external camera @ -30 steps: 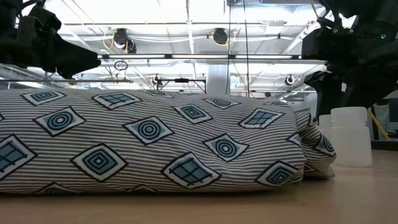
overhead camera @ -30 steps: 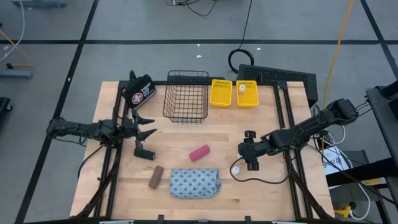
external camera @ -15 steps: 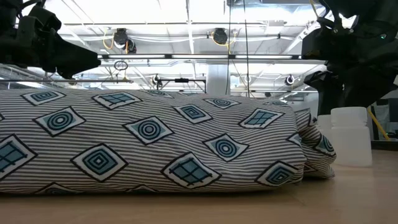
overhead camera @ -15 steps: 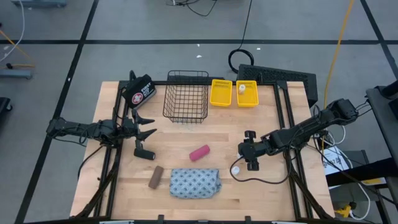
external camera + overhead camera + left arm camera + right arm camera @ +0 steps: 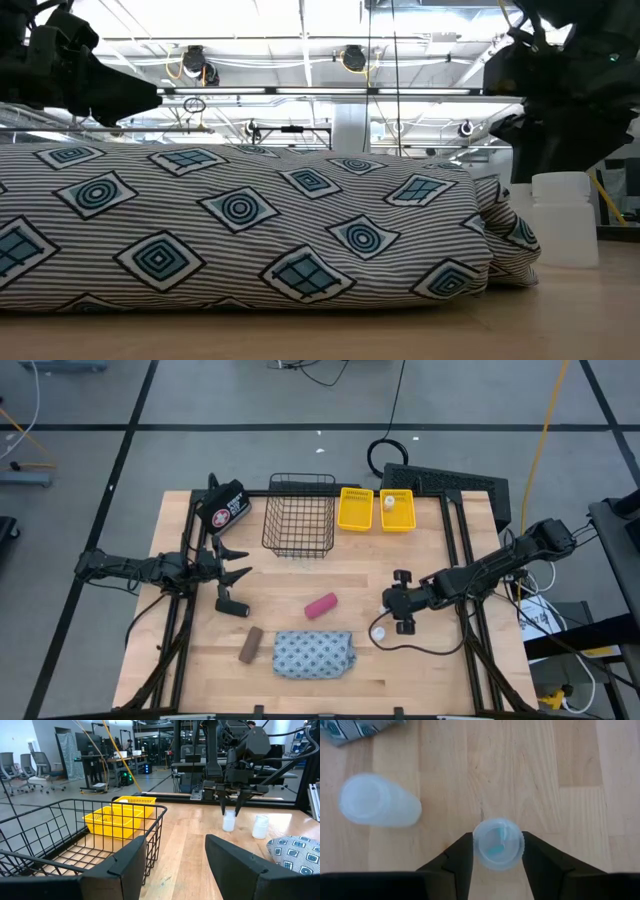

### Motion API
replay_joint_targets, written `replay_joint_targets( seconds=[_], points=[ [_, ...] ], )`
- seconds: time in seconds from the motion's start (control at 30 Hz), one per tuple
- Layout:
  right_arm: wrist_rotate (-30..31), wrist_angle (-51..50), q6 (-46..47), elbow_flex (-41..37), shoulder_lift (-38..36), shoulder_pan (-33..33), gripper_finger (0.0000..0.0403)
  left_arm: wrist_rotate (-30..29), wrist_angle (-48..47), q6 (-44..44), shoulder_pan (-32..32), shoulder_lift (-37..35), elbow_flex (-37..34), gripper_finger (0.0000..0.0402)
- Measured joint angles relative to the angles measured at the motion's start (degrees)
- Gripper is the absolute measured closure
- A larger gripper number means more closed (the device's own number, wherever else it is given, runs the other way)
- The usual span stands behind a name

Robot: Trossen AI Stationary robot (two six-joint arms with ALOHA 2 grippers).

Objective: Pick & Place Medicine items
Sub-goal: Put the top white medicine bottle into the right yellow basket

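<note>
Two small white bottles stand on the table near its right side. My right gripper [image 5: 398, 610] reaches down over one of them [image 5: 497, 844], a finger on either side; the other bottle [image 5: 379, 807] stands free just beside it [image 5: 380, 631]. A third white bottle [image 5: 389, 501] sits in a yellow bin [image 5: 396, 512]. The pink roll [image 5: 320, 606], brown bar [image 5: 250, 644], black handled piece [image 5: 232, 603] and patterned pouch [image 5: 313, 654] lie flat on the wood. My left gripper [image 5: 235, 565] waits open and level at the left, in front of the wire basket [image 5: 100, 835]. My right gripper pinches the white bottle between its two fingers, on opposite sides of its upper part [image 5: 477, 847]. The fingers [image 5: 222, 805] slant down onto it from above. The bottle stands upright with its base on the table [image 5: 228, 827].
A black bag with a round red-and-white emblem [image 5: 222, 506] lies at the far left corner. A second yellow bin [image 5: 355, 508] stands beside the first, right of the basket [image 5: 300, 515]. Bare wood lies between the pink roll and the bottles.
</note>
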Motion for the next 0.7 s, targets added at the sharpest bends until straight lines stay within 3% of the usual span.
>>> replay_joint_targets(
  seconds=[0.37,0.7],
  points=[
    [0.1,3.9,-0.4,0.0,-1.7,-2.5,0.0270,0.0,0.0,0.0,0.0,0.0,0.0,0.0188],
    [0.2,4.7,-4.5,0.0,-7.5,-10.1,0.0270,0.0,0.0,0.0,0.0,0.0,0.0,0.0188]
  ],
)
